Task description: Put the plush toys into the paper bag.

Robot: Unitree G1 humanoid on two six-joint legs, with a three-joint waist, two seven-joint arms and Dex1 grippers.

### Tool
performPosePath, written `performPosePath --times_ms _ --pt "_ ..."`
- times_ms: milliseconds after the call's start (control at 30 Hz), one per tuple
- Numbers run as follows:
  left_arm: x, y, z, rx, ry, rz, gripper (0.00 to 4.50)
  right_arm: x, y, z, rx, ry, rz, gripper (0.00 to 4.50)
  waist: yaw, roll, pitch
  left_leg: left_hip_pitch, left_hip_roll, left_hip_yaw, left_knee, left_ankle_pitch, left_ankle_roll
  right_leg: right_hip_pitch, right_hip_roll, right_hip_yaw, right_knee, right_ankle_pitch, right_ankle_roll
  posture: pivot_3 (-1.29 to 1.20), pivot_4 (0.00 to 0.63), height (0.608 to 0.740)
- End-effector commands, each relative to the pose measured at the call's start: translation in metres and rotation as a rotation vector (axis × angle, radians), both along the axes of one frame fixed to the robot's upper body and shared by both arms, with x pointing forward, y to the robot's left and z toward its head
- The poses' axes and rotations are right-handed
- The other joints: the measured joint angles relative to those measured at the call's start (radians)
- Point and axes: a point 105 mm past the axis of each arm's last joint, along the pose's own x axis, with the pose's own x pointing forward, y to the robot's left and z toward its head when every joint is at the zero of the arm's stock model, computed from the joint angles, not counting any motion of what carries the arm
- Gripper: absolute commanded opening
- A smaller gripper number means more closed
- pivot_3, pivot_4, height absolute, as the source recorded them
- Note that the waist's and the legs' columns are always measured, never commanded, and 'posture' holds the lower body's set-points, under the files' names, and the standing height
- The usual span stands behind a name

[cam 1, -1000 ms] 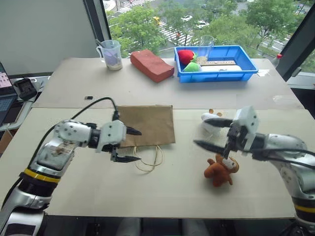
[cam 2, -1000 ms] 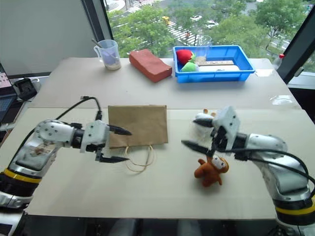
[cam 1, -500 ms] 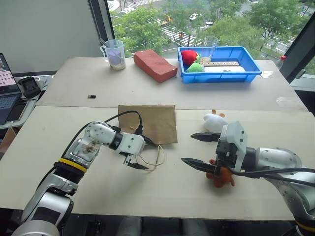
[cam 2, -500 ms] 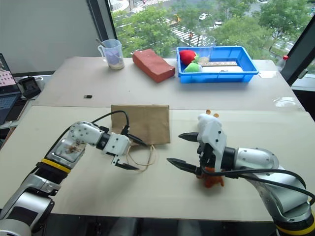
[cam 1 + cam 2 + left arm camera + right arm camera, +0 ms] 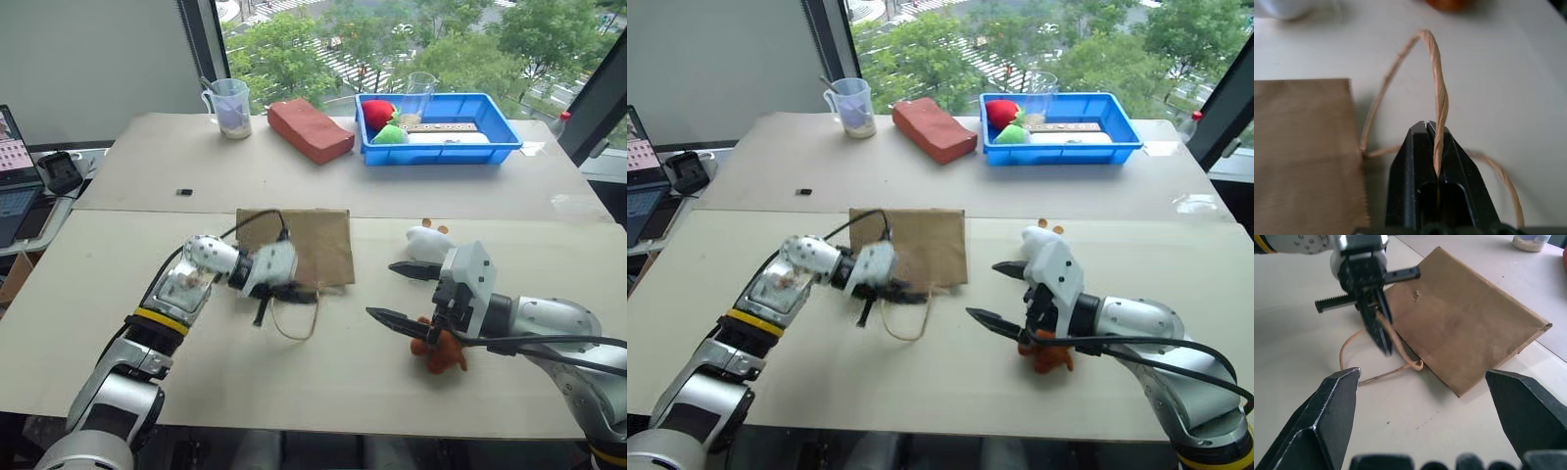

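The brown paper bag lies flat on the table, its twine handles looping toward me. My left gripper is shut on one handle loop, right at the bag's mouth; the left wrist view has the twine pinched between the black fingers. The orange-brown monkey lies to the right, partly hidden under my right gripper, which hovers open above it, pointing toward the bag. The white plush sits just beyond that gripper. In the right wrist view the wide-open fingers frame the bag and my left gripper.
At the back of the table stand a blue tray with red and green fruit-like items, a reddish brick block, a measuring cup and a clear cup. A laptop sits off the left edge.
My left gripper moved right to the bag's handle loop and shut on the twine. The right gripper stayed open over the monkey.
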Motion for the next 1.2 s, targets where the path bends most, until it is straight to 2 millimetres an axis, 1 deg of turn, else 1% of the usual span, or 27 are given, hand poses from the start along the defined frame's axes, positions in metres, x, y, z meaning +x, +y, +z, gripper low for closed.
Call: performPosePath --times_ms 33,100,200,300,367,400,433,467,500,600,733,867,1000,1100,1200 --pt "0.012 0.005 0.047 -0.153 0.068 0.126 0.03 0.003 -0.001 0.009 0.018 -0.065 -0.03 4.5 -0.004 0.0 0.0 0.0 0.0 0.0 0.0 0.0 0.0 0.0 0.0 0.0 0.0 0.0 0.0 0.0 0.15 0.74" --pt "0.016 0.009 0.058 -0.195 0.098 0.159 0.0 0.004 0.003 0.007 0.038 -0.061 -0.032 3.98 -0.01 0.0 0.0 0.001 0.0 0.0 0.0 0.0 0.0 0.0 0.0 0.0 0.001 0.0 0.0 0.0 0.15 0.74" --pt "0.017 0.012 0.065 -0.221 0.112 0.179 0.0 0.01 0.01 0.002 0.054 -0.061 -0.037 2.98 -0.02 0.0 0.0 0.002 0.0 0.0 -0.001 0.0 0.001 0.0 0.001 0.0 0.001 0.0 0.0 0.0 0.15 0.74" --pt "0.02 0.013 0.075 -0.251 0.112 0.185 0.0 0.032 0.03 -0.004 0.101 -0.072 -0.063 2.04 -0.03 0.0 0.0 0.002 0.0 0.0 -0.001 0.0 0.0 0.0 0.001 0.0 0.001 0.0 0.0 0.0 0.15 0.74" --pt "0.021 0.014 0.079 -0.258 0.108 0.19 0.0 0.04 0.039 -0.006 0.122 -0.072 -0.072 1.26 -0.03 0.0 0.0 0.002 0.0 0.0 -0.001 0.0 0.0 0.0 0.001 0.0 0.002 0.0 0.0 0.0 0.15 0.74" --pt "0.023 0.014 0.08 -0.259 0.099 0.194 0.0 0.048 0.047 -0.008 0.141 -0.068 -0.082 0.97 -0.029 0.0 0.0 0.002 0.0 -0.001 -0.001 0.0 0.0 -0.001 0.001 0.0 0.002 0.0 0.0 0.0 0.15 0.74" --pt "0.024 0.015 0.082 -0.261 0.093 0.196 0.0 0.055 0.054 -0.011 0.155 -0.063 -0.089 0.56 -0.03 0.0 0.0 0.002 0.0 -0.001 -0.001 0.0 0.0 -0.001 0.001 0.0 0.002 0.0 0.0 0.0 0.15 0.74" --pt "0.024 0.015 0.082 -0.262 0.09 0.197 0.0 0.059 0.059 -0.012 0.163 -0.059 -0.093 0.23 -0.03 0.0 0.0 0.002 0.0 -0.001 -0.001 0.0 0.0 -0.001 0.001 0.0 0.002 0.0 0.0 0.0 0.15 0.74" --pt "0.025 0.014 0.084 -0.267 0.086 0.196 0.0 0.065 0.067 -0.017 0.168 -0.051 -0.099 0.03 -0.029 0.0 0.0 0.002 0.0 -0.001 -0.001 0.0 0.0 -0.001 0.001 0.0 0.002 0.0 0.0 0.0 0.15 0.74" --pt "0.024 0.014 0.087 -0.274 0.081 0.193 0.0 0.075 0.08 -0.024 0.171 -0.04 -0.109 0.03 -0.028 0.0 0.0 0.002 0.0 -0.001 -0.002 0.0 0.0 -0.001 0.001 0.0 0.002 0.0 0.0 0.0 0.15 0.74" --pt "0.023 0.01 0.095 -0.292 0.062 0.176 0.0 0.098 0.103 -0.037 0.169 -0.018 -0.149 0.03 -0.034 0.0 0.0 0.001 0.0 -0.001 -0.003 0.001 -0.001 -0.001 0.001 0.0 0.004 0.0 -0.001 0.0 0.15 0.74" --pt "0.028 0.013 0.108 -0.319 0.029 0.201 0.0 0.112 0.112 -0.063 0.104 0.031 -0.202 0.03 -0.036 0.0 0.0 0.002 0.0 -0.001 -0.004 0.001 -0.001 -0.002 0.001 0.0 0.004 0.0 -0.001 0.0 0.15 0.74" --pt "0.038 0.024 0.125 -0.347 -0.037 0.264 0.0 0.116 0.109 -0.083 0.034 0.066 -0.241 0.03 -0.036 0.001 0.0 0.002 0.0 -0.001 -0.005 0.001 -0.002 -0.002 0.001 0.0 0.004 0.0 -0.001 0.0 0.15 0.74" --pt "0.043 0.031 0.139 -0.368 -0.094 0.299 0.0 0.117 0.105 -0.09 0.029 0.097 -0.267 0.03 -0.039 0.001 0.0 0.003 0.0 -0.002 -0.005 0.001 -0.002 -0.002 0.001 0.0 0.004 0.0 -0.001 0.0 0.15 0.74" --pt "0.045 0.038 0.158 -0.405 -0.161 0.331 0.0 0.117 0.103 -0.093 0.016 0.104 -0.284 0.03 -0.041 0.001 0.0 0.003 0.0 -0.002 -0.005 0.001 -0.002 -0.002 0.001 0.0 0.005 0.0 -0.001 0.0 0.15 0.74"
